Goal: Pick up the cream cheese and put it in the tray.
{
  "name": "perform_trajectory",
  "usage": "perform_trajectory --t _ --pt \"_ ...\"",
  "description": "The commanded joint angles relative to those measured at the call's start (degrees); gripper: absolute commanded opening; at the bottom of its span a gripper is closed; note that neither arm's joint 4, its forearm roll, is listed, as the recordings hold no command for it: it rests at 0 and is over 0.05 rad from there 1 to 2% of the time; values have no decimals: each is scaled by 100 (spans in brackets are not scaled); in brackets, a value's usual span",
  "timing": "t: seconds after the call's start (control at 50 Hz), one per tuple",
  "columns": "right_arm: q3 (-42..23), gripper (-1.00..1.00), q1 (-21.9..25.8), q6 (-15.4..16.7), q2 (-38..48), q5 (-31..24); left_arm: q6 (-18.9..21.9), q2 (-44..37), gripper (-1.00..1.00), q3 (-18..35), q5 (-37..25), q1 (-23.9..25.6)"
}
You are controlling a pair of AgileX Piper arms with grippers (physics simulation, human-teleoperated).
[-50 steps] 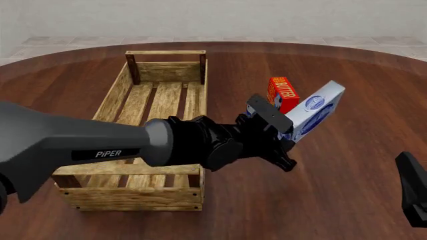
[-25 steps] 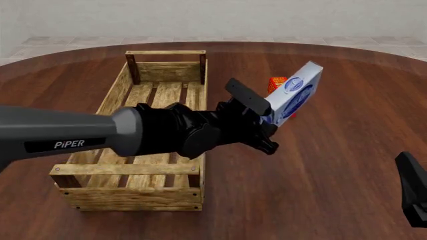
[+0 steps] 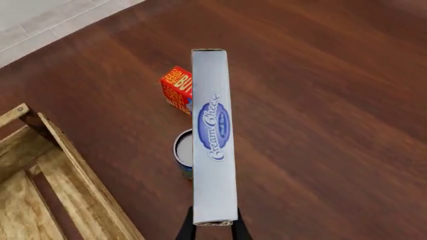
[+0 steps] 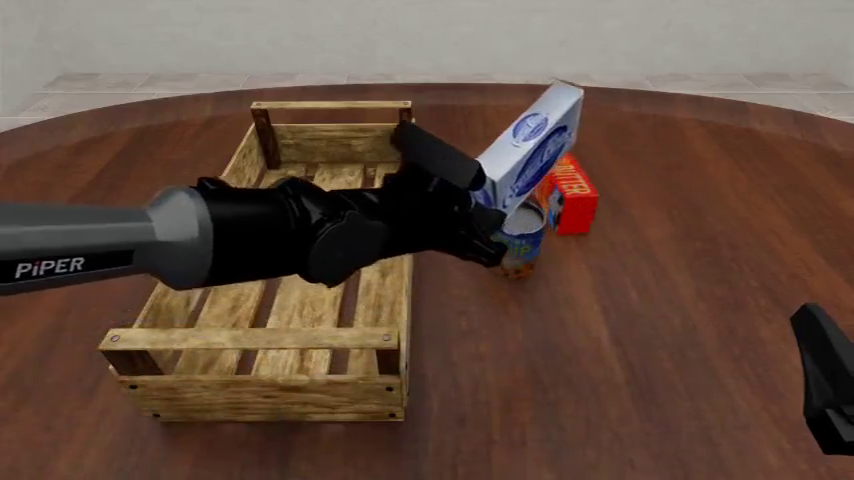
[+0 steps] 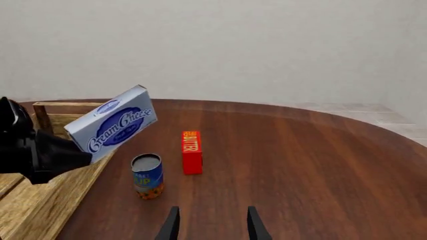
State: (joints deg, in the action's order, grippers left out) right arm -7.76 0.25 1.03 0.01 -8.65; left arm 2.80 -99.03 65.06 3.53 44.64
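My left gripper [image 4: 491, 215] is shut on the lower end of the cream cheese [image 4: 534, 145], a white-and-grey carton with blue oval logos, held tilted in the air. The carton [image 3: 213, 135] hangs above the can and just right of the tray's right wall; the right wrist view shows the carton [image 5: 113, 124] too. The tray [image 4: 240, 160], a long crate of light wooden slats, lies on the left half of the table. My right gripper [image 5: 210, 225] is open and empty, low at the front right [image 4: 827, 390].
A blue-and-yellow can [image 4: 522, 243] stands upright just right of the tray, under the carton. A red-orange butter box [image 4: 574, 193] stands behind it to the right. The dark wooden table [image 4: 667, 330] is round, with a pale floor beyond.
The left arm has lifted the cream cheese and carried it left and farther back, toward the tray, uncovering the can. The right arm has not moved.
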Motion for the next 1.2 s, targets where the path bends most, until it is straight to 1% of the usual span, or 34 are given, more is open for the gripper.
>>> perform_trajectory --t 0.02,0.32,0.46,0.56,0.76,0.94,1.2 --pt "0 100 -3 -2 0 0 107 208 -100 -77 32 -245" --pt "1 100 5 6 0 -3 142 425 -100 -325 110 -509" --pt "2 100 9 5 0 -2 127 511 -100 -541 216 -681" --pt "1 100 10 8 0 0 70 567 -100 -707 322 -835" --pt "2 100 12 11 0 -4 -20 731 -100 -918 379 -972" --pt "4 100 13 5 0 -10 77 904 -100 -1168 474 -1236" --pt "5 100 12 5 0 -13 41 1027 -100 -1496 625 -1636"
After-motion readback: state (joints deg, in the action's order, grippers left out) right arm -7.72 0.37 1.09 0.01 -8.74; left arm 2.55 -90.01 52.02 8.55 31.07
